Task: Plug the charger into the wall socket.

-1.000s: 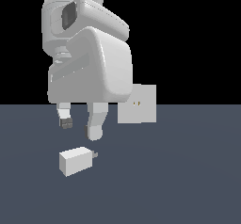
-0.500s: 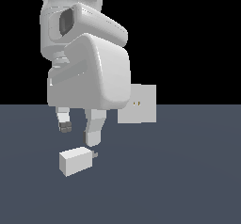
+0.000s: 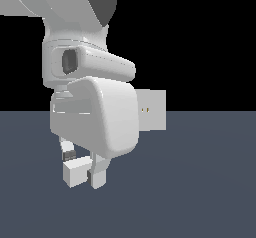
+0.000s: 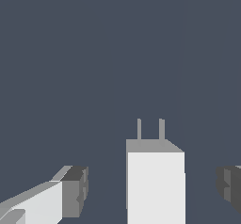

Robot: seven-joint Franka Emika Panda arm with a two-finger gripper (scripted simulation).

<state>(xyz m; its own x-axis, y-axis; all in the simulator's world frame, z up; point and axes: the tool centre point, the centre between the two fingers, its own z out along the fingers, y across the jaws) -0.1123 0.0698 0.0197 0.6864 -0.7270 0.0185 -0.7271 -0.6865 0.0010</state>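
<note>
Your gripper (image 4: 151, 188) is spread, fingers either side of the charger (image 4: 155, 185), not touching; the socket (image 3: 152, 110) stands at 2 o'clock.

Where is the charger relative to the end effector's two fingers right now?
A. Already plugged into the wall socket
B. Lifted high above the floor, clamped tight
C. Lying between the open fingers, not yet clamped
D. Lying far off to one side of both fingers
C: in the wrist view the charger sits between the end effector fingers, a gap showing on each side.
</note>
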